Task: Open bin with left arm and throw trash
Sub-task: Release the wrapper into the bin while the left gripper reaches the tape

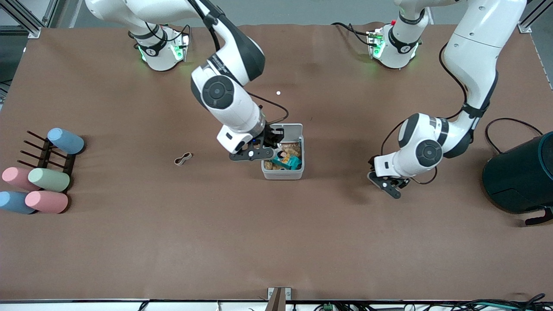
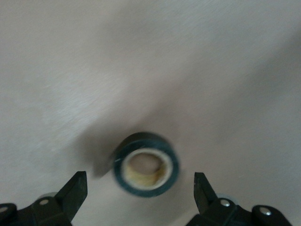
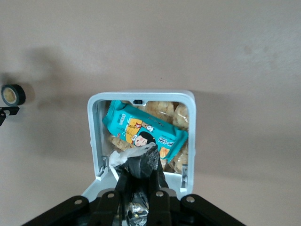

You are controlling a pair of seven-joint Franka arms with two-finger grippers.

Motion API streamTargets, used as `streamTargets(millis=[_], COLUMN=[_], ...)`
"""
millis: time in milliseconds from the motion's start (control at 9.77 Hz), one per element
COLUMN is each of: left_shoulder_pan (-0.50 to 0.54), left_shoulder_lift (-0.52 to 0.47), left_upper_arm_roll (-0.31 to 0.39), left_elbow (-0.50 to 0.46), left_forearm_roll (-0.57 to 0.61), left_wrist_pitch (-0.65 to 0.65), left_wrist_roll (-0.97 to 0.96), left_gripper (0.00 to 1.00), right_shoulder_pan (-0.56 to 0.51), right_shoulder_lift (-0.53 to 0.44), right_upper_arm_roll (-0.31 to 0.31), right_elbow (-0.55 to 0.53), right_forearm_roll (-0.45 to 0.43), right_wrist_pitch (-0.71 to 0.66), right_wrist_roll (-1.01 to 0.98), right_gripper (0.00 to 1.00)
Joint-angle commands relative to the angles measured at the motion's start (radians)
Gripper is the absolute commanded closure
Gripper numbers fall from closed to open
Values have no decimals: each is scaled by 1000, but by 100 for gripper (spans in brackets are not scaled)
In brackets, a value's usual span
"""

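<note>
While the bin's lid stands open, the job looks about a third done: no piece of the trash named for this task is inside yet, though one is at the mouth.

Toward the right arm's end of the table, pastel cups (image 1: 47, 179) lie around a dark rack (image 1: 45, 152), no part of this job. Between them and the bin, the rubber band (image 1: 182, 159) lies flat on the table, untouched and well apart from either gripper.

At the middle, the right gripper (image 1: 270, 142) hangs over the bin (image 1: 283, 175), on the side where the lid (image 1: 289, 128) hinges up. Its fingers are clenched on the black wrapper (image 3: 141, 162), which juts out above the opening. Inside lie a teal snack packet (image 3: 143, 132) and some beige bits. The drop is not yet made.

Toward the left arm's end, the left gripper (image 1: 389, 183) hovers low over the table with its fingers spread wide and nothing in them. The tape roll (image 2: 146, 164) lies flat on the table directly under it, between the two fingertips but not touched. A dark teal cylinder (image 1: 518, 175) stands at that end of the table.

What is left, as I judge it: release the wrapper, then bring over the tape and the band.
</note>
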Motion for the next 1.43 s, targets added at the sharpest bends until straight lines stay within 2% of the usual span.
streamTargets(millis=[0,205,307,512,819,921,1024,1126,1228,1331], left_shoulder_pan=[-72,-46,-25,-20,1,4,5,3,-2,0], left_shoulder_lift=[-39,-35,-32,-29,-7,-6,-7,-9,-12,-13], left_upper_arm_roll=[2,2,2,2,2,2,2,0,0,0], left_elbow=[-30,-33,-33,-37,-60,-65,-64,-65,-64,-64], left_forearm_roll=[17,93,125,145,147,147,147,147,145,145], left_wrist_pitch=[2,10,15,37,97,105,105,102,97,96], left_wrist_roll=[-112,-106,-103,-97,-97,-96,-96,-100,-115,-115], left_gripper=[0,0,0,0,0,2,11,54,83,91], right_shoulder_pan=[22,39,39,34,23,17,8,-16,-86,-127], right_shoulder_lift=[62,85,86,86,83,80,73,54,6,-25], right_upper_arm_roll=[-12,-12,-12,-12,-12,-13,-13,-18,-19,-24], right_elbow=[28,28,28,26,28,29,29,32,45,25], right_forearm_roll=[27,27,25,24,22,22,24,24,15,-3], right_wrist_pitch=[47,54,54,52,44,41,37,-6,-97,-165], right_wrist_roll=[14,20,10,6,-3,-4,-3,-3,-10,-62], right_gripper=[100,99,93,75,38,29,24,19,10,7])
